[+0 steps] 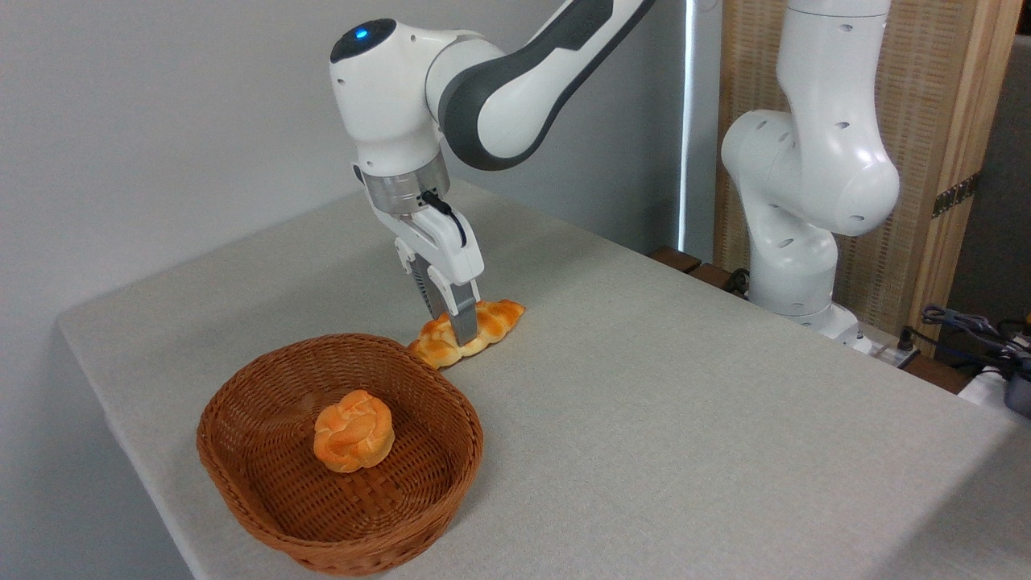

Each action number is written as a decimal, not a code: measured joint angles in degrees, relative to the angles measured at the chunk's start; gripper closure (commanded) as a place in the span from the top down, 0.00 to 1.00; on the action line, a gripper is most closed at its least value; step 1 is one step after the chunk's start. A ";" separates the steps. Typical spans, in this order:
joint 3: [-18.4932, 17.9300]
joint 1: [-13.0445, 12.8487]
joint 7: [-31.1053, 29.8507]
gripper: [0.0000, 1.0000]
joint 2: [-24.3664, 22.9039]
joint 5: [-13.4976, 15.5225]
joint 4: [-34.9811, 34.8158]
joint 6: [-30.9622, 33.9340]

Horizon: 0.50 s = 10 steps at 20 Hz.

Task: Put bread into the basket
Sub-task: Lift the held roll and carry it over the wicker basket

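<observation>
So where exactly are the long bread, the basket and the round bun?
long bread (pixel 499 314), fixed camera, right braided end.
basket (pixel 266 509), fixed camera, front woven wall.
round bun (pixel 354 431), fixed camera, knotted top.

The white robot arm reaches down to the grey table (pixel 685 419). Its two-finger gripper (pixel 453 326) is closed on the middle of the long braided golden-orange bread (pixel 491 321), which is just behind the oval brown wicker basket (pixel 266 499). If the bread touches the table, I cannot tell. Inside the basket lies a small round knotted orange bun (pixel 354 430).
</observation>
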<state>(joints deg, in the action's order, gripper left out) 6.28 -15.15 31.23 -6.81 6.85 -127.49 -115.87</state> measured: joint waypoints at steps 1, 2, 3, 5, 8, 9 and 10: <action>-0.01 0.03 0.19 0.45 -0.25 -0.02 0.00 0.50; -0.02 0.04 0.47 0.45 -0.52 -0.27 0.00 1.25; -0.04 0.06 0.73 0.45 -0.83 -0.83 0.01 2.11; -0.17 0.12 0.99 0.45 -1.53 -2.03 0.01 3.36; -1.13 0.21 1.73 0.45 -2.54 -2.50 0.57 4.11; -1.43 0.30 2.45 0.45 -2.77 -2.50 1.17 5.02; -1.81 0.38 3.31 0.44 -2.96 -2.51 1.96 6.19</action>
<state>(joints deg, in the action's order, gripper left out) 4.47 -14.78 34.54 -9.77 4.35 -125.53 -109.68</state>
